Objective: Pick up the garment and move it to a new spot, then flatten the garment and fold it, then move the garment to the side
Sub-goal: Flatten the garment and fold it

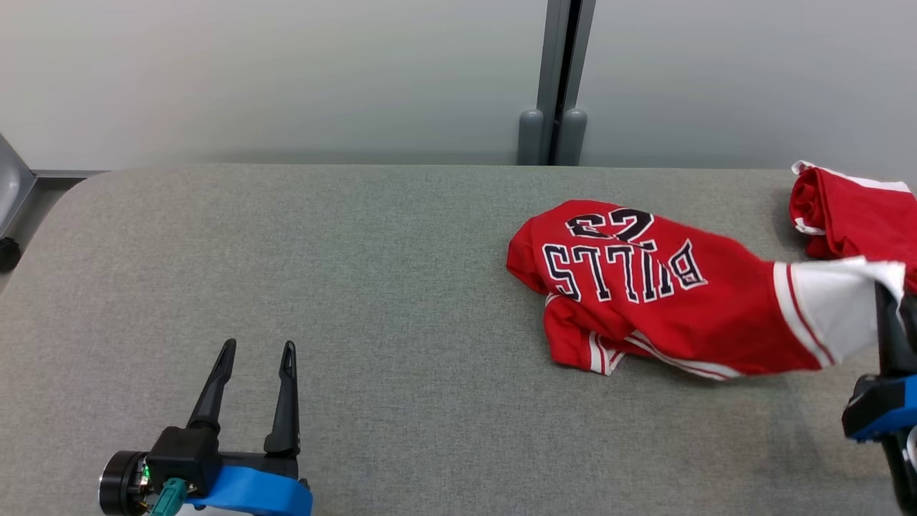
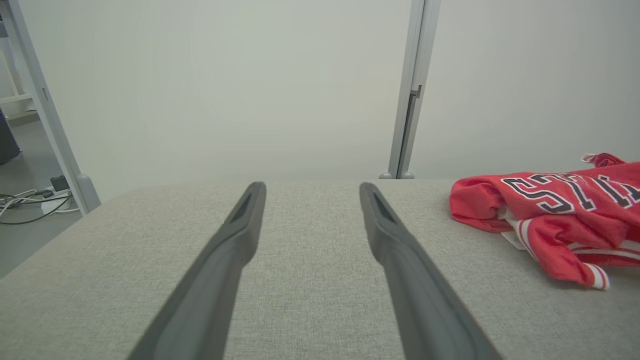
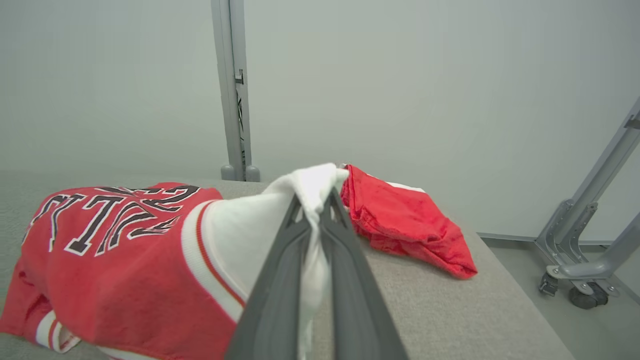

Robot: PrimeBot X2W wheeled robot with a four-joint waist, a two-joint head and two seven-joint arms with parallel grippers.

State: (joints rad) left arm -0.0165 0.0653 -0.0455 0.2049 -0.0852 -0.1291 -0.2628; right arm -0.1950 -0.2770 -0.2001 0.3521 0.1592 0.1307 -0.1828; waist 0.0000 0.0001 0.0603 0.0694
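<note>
The garment [image 1: 645,287] is a red jersey with dark lettering and a white panel, lying crumpled on the right half of the grey table [image 1: 358,251]. My right gripper [image 1: 888,294] is shut on the garment's white edge at the far right, lifting that edge off the table; the right wrist view shows the white cloth [image 3: 312,235] pinched between the fingers [image 3: 280,280]. My left gripper [image 1: 256,352] stands open at the lower left, well apart from the garment [image 2: 565,215], with nothing between its fingers [image 2: 220,270].
A second red cloth [image 1: 852,211] lies bunched at the table's far right corner, just behind the held edge [image 3: 405,220]. A grey wall post [image 1: 559,86] stands behind the table. A wheeled metal frame [image 3: 585,250] stands on the floor to the right.
</note>
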